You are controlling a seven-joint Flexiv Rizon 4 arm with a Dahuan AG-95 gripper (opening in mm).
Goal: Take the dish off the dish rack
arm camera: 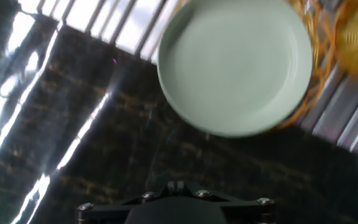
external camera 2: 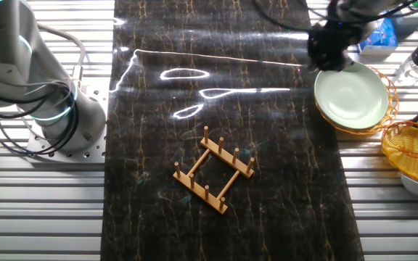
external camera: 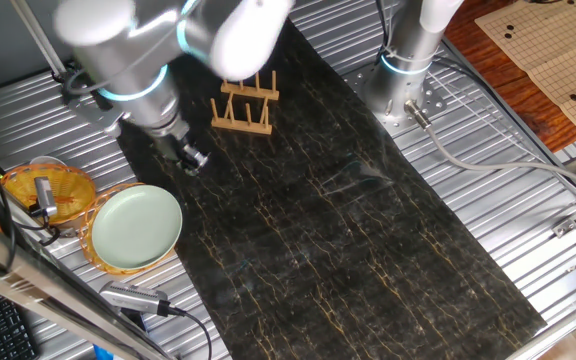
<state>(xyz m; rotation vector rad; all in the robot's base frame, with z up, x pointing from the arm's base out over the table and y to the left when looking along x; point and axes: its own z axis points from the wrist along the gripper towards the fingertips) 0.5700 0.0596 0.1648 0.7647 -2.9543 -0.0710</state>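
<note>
The pale mint-green dish (external camera: 138, 228) lies flat in a yellow wire basket (external camera: 92, 244) at the edge of the dark mat. It also shows in the other fixed view (external camera 2: 352, 97) and in the hand view (arm camera: 235, 62). The light-wood dish rack (external camera: 245, 103) stands bare on the mat, apart from the dish, and also shows in the other fixed view (external camera 2: 214, 177). My gripper (external camera: 192, 160) hovers over the mat just beside the dish (external camera 2: 325, 54). In the hand view (arm camera: 176, 185) its fingertips sit close together with nothing between them.
A second yellow basket (external camera: 50, 192) stands next to the first (external camera 2: 412, 145). My arm's base (external camera: 408, 70) stands on the slatted metal table beside the mat (external camera 2: 49, 94). A wooden board (external camera: 548, 40) lies at the far corner. Cables run along the table's edges.
</note>
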